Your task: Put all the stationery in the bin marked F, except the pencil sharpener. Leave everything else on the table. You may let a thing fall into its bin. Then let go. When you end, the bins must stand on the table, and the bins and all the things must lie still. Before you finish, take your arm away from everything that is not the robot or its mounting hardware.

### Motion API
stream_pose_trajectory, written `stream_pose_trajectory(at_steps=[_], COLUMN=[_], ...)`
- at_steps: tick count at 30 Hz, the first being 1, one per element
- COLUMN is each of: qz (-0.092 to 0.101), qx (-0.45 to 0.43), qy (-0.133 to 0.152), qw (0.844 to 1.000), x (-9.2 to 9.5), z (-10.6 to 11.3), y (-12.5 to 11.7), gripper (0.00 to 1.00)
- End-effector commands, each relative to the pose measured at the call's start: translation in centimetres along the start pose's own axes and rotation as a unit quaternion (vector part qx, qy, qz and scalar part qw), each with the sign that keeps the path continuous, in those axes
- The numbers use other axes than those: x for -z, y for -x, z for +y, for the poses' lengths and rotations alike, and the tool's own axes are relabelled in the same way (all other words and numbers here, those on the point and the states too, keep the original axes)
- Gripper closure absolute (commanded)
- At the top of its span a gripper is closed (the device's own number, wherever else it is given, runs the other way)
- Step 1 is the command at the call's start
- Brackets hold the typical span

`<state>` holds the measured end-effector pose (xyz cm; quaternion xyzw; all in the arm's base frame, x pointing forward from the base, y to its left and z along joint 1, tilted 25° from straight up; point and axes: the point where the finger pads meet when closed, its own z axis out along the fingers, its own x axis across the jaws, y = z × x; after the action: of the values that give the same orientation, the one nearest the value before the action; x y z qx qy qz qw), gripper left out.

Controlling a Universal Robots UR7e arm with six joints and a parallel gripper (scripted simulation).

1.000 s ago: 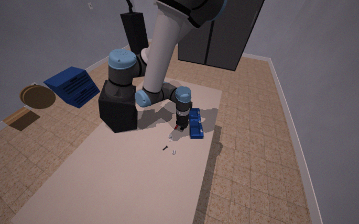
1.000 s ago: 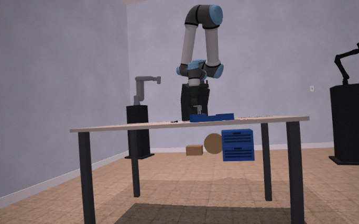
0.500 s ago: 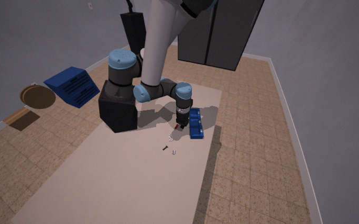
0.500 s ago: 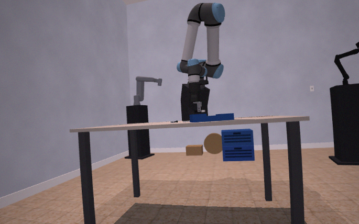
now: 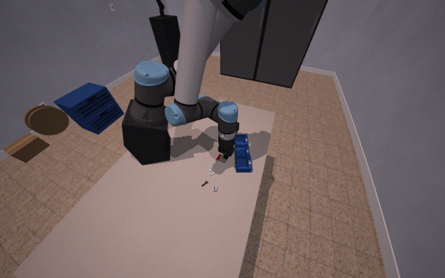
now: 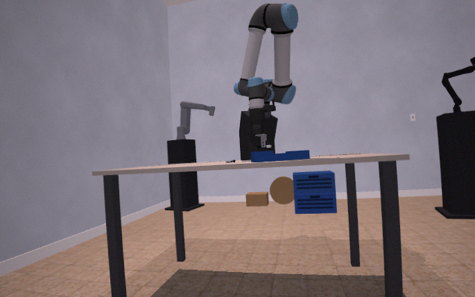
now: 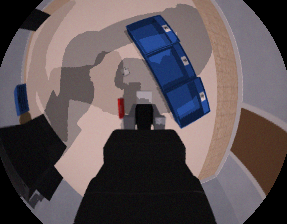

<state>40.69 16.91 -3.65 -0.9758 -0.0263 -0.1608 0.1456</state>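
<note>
My gripper (image 5: 224,156) hangs a little above the table, just left of a blue row of three bins (image 5: 243,152). A small red thing (image 5: 218,157) lies on the table to the left of the fingers; its kind is too small to tell. In the wrist view the red thing (image 7: 122,106) shows beside the fingers, with the bins (image 7: 168,70) to the upper right. The bin marks are too small to read. In the exterior view the gripper (image 6: 261,146) stands just above the near end of the bins (image 6: 279,155).
On the table in front of the gripper lie a small white speckled thing (image 5: 211,170), a dark bolt (image 5: 204,184) and a small pale cylinder (image 5: 216,188). The arm's black base (image 5: 146,138) stands at the table's back left. The table's right edge runs close behind the bins.
</note>
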Motion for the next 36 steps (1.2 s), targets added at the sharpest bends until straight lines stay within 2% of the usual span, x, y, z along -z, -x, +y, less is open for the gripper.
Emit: stream_pose_trajectory(at_steps=[1,3,6,8,10,11,21,27,36], qz=[-0.001,0.001,0.002,0.001,0.001,0.002,0.002,0.0,-0.001], qx=[-0.001,0.002,0.077,0.089,0.089,0.12,0.226,0.244,0.241], qy=[0.0,0.0,0.0,0.0,0.0,0.0,-0.001,-0.001,-0.001], qw=[1.0,1.0,0.997,0.996,0.996,0.993,0.974,0.97,0.97], x=[0.4,0.4,0.4,0.4,0.4,0.4,0.3,0.3,0.3], z=[0.0,-0.6,-2.1,-3.1,-3.1,-3.6,-8.6,-9.1,-8.1], y=[0.1,-0.5,-1.5,-2.1,-2.1,-2.5,-5.6,-6.0,-5.1], gripper=[0.55,0.55,0.55,0.55,0.55,0.55,0.55,0.55,0.55])
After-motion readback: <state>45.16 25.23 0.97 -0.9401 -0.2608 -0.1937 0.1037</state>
